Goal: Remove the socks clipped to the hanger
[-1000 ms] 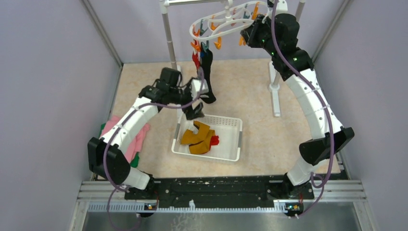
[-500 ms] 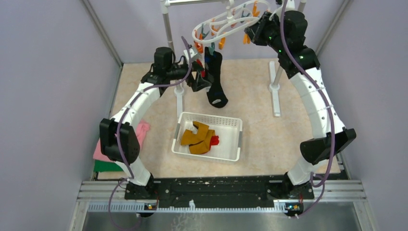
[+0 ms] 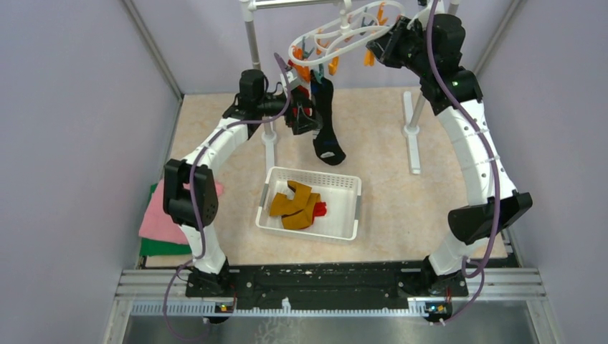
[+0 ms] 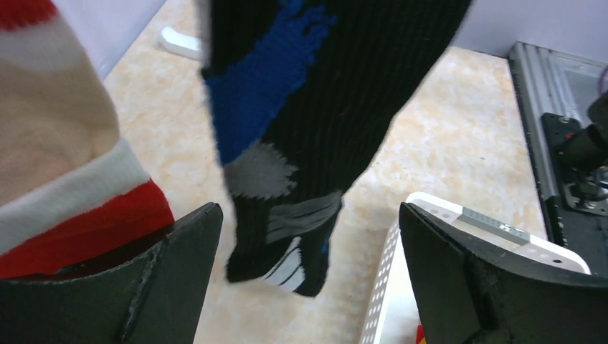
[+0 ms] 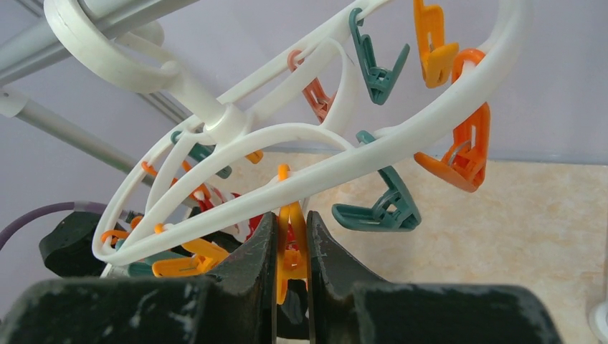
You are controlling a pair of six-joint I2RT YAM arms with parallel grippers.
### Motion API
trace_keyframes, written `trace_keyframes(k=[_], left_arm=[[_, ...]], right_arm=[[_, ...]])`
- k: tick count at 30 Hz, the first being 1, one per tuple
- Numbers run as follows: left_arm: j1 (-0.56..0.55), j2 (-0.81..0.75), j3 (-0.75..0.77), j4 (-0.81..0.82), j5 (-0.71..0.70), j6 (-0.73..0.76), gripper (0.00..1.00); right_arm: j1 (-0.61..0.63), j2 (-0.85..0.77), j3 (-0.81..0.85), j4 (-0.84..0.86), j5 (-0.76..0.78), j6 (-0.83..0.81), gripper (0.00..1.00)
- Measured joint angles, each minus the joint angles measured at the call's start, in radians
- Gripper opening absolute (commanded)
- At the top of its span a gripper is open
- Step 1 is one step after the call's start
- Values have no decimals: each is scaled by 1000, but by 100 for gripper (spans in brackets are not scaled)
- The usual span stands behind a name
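Observation:
The white hanger hangs tilted from the rack, with orange and teal clips; it also shows in the right wrist view. A black sock and a red and white sock hang clipped at its left end. My left gripper is open beside them; in the left wrist view the black sock hangs between its jaws and the red and white sock is at the left finger. My right gripper is shut on an orange clip of the hanger. Mustard socks and a red sock lie in the basket.
The white mesh basket stands mid-table; its corner shows in the left wrist view. The white rack has a pole and a foot at the back. A pink and green folded cloth lies at the left.
My left gripper rose from over the basket up to the hanging black and red socks. The hanger's left end stayed about where it was; the right gripper barely moved, still on the clip.

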Motion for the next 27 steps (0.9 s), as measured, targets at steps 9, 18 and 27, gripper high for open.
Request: trace_keyframes(k=[9,18,27], left_arm=[[-2,12,-113,224,73,-202,68],[-2,5,-137,302,52,-303,23],[-7,-18,-158,313,54,-365,0]], right_arm=[[-2,0,0,-7,-32,25,4],[-17,0,1,-8,-80,60,16],[-21,0,-1,0,-121,79,60]])
